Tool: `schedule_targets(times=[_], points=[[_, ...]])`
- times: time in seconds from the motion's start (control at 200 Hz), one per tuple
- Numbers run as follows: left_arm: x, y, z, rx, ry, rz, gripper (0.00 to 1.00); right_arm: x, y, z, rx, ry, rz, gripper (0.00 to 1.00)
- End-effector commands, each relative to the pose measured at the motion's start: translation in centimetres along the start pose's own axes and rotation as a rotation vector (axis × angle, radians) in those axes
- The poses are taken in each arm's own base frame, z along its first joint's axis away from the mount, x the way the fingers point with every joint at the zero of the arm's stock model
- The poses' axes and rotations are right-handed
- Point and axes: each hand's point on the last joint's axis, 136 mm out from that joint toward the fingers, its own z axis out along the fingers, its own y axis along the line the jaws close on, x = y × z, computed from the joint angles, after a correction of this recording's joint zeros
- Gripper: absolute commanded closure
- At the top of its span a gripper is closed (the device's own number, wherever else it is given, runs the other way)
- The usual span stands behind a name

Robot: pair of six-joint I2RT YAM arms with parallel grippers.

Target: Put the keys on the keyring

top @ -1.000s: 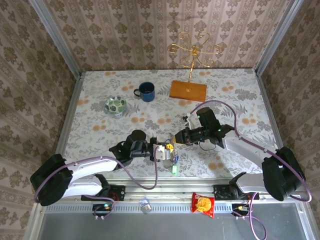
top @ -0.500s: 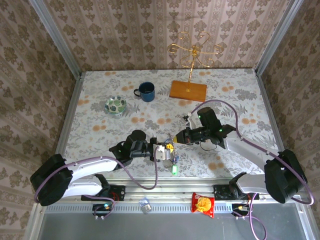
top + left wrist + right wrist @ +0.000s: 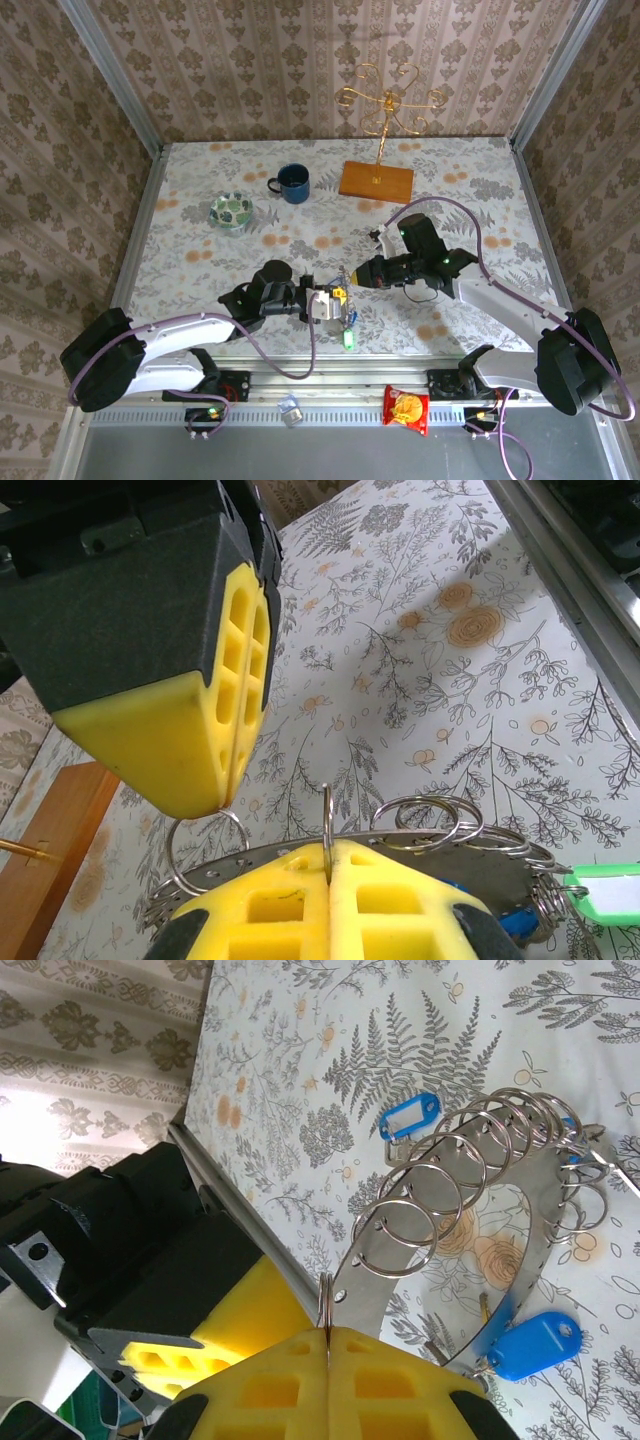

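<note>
The keyring (image 3: 341, 299) is a curved metal band carrying several split rings (image 3: 470, 1175), held up between both grippers near the table's front middle. My left gripper (image 3: 330, 848) is shut, its yellow pads pinching one upright split ring on the band (image 3: 420, 848). My right gripper (image 3: 327, 1330) is shut on another split ring at the band's end, and in the left wrist view its pads (image 3: 215, 720) come down from the upper left. Keys hang from the band: blue tags (image 3: 410, 1115) (image 3: 535, 1340) and a green tag (image 3: 610, 895) (image 3: 349, 340).
A blue mug (image 3: 293, 183) and a green-patterned dish (image 3: 231, 211) stand at the back left. A wooden base with a gold wire stand (image 3: 376, 181) is at the back middle. A red snack packet (image 3: 406, 407) lies on the front rail.
The right gripper's jaws have closed on a split ring and its arm has shifted slightly right. The left arm has stayed put with its ring.
</note>
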Motion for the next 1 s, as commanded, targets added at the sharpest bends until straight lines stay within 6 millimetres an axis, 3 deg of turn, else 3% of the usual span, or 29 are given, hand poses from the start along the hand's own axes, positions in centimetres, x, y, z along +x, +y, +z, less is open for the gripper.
schedule_targets(times=[0.0, 0.325, 0.525, 0.615, 0.875, 0.945, 0.995], points=[[-0.1, -0.3, -0.1, 0.001, -0.002, 0.035, 1.00, 0.0, -0.3, 0.0, 0.024, 0.001, -0.021, 1.00], [-0.1, -0.4, -0.1, 0.007, -0.001, 0.034, 1.00, 0.4, -0.8, 0.6, 0.008, 0.015, 0.008, 0.97], [0.2, -0.6, -0.1, 0.011, 0.008, 0.027, 1.00, -0.2, 0.7, -0.1, -0.035, -0.024, -0.056, 1.00], [0.1, -0.5, -0.1, 0.007, 0.004, 0.021, 0.89, -0.3, 1.4, -0.6, -0.043, -0.041, -0.109, 1.00], [-0.2, -0.4, -0.2, -0.003, -0.008, -0.002, 0.74, -0.2, 1.3, -0.2, -0.031, -0.026, -0.158, 1.00], [-0.2, -0.3, -0.3, -0.008, -0.010, -0.011, 0.74, -0.3, 1.2, -0.1, -0.024, -0.023, -0.158, 1.00], [-0.2, -0.4, -0.4, -0.007, -0.008, -0.013, 0.80, -0.3, 1.0, 0.0, -0.017, -0.020, -0.157, 1.00]])
